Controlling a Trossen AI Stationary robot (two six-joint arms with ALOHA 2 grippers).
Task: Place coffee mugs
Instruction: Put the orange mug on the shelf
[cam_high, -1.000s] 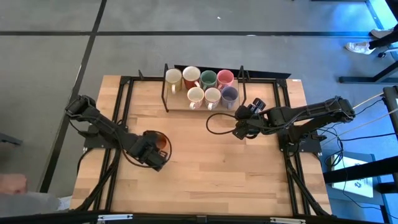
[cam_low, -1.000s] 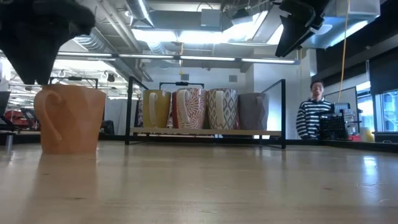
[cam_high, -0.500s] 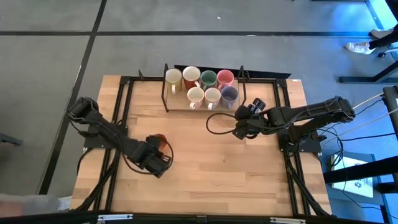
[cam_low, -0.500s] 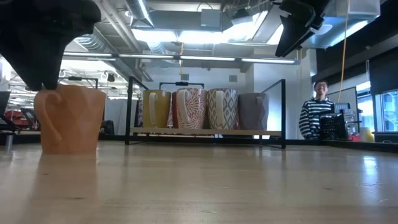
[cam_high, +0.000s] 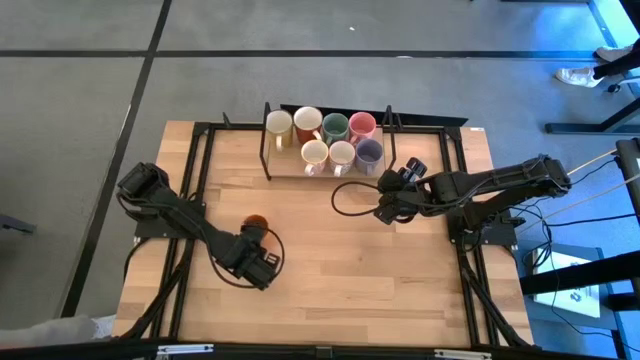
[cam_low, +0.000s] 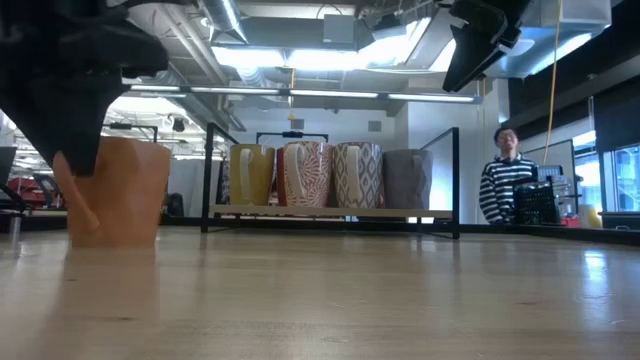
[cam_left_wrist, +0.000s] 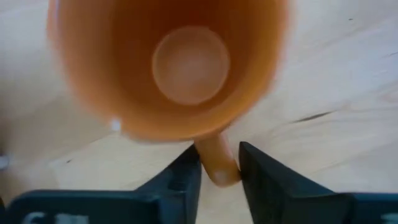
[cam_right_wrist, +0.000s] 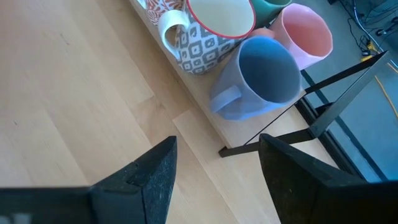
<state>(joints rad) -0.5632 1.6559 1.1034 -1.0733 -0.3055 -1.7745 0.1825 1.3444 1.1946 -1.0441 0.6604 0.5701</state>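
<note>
An orange mug (cam_high: 255, 221) stands upright on its base on the wooden table (cam_high: 350, 280), left of centre; in the low view the orange mug (cam_low: 125, 195) shows at the left. My left gripper (cam_left_wrist: 219, 168) has come down over it from the near side and is shut on its handle. Several other mugs (cam_high: 330, 140) stand on a black wire rack (cam_high: 285, 172) at the far edge. My right gripper (cam_right_wrist: 217, 155) hangs open above the table, right of the rack, with nothing between its fingers. My left gripper pinches the orange mug's handle (cam_left_wrist: 217, 163) between its two fingers (cam_left_wrist: 186, 177), one on each side of the loop. The fingers come steeply from above, pointing down. The mug stays upright with its base on the table.
The rack's upright black frame (cam_low: 330, 211) stands at the far edge with its mugs close together. Black frame bars run along the table's left and right sides (cam_high: 190, 200). A person (cam_low: 500, 190) stands in the room beyond the table. Bare wood lies in the middle and near part.
My left gripper has sunk toward the table and drifted a little toward the near edge, coming down at the orange mug's handle. More of the mug's rim shows from above. My right arm has kept still.
</note>
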